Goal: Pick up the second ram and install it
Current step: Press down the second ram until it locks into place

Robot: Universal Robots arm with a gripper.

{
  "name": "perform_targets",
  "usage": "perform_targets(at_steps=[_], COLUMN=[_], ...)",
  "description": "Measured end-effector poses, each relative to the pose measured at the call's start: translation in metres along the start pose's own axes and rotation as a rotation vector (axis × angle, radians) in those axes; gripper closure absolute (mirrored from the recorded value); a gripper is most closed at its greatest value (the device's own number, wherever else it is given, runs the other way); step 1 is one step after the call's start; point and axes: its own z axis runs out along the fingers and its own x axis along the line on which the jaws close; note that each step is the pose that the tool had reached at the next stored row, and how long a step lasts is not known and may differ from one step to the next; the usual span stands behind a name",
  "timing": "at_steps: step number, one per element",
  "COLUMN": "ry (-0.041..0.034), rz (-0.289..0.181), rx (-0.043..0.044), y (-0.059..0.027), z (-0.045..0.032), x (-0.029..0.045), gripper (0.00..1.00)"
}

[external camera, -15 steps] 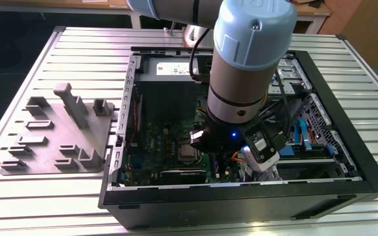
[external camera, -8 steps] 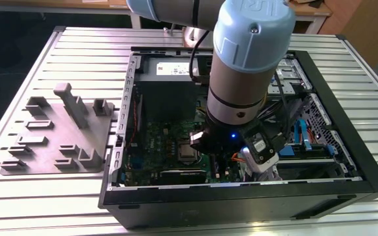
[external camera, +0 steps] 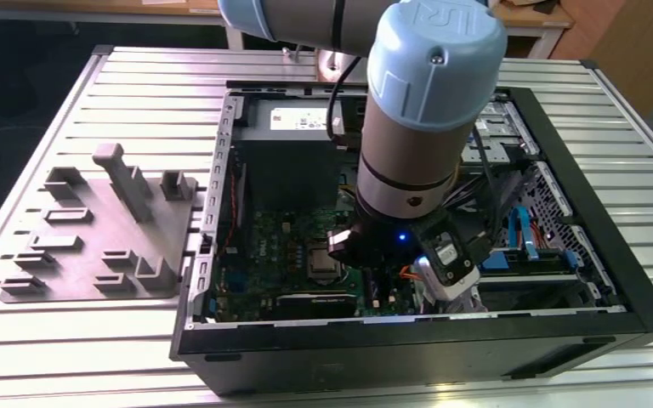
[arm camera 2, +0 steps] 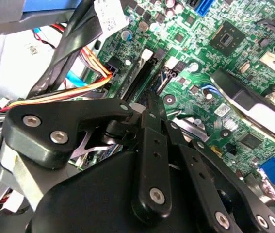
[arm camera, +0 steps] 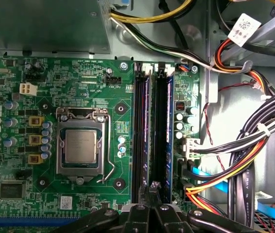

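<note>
Here, reaching down into the open computer case [external camera: 417, 350], with the gripper [arm camera: 152, 190] pressed together and pinching nothing visible, and hovering at the near end of the green board's [arm camera: 55, 73] four long sockets. Seemingly sitting in one socket, the second ram [arm camera: 162, 121], its long axis running straight away from the fingertips.

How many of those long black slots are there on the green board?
4, side by side: the first slot next to the processor, the last slot towards the cables. The gripper hides their ends.
</note>
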Motion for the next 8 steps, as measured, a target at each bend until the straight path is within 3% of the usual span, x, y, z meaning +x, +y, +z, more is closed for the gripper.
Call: perform_targets(at_steps=[8], ry=[0.0000], rz=[0.000], rx=[0.0000], y=[0.0000], z=[0.0019], x=[0.0001], gripper=[0.90])
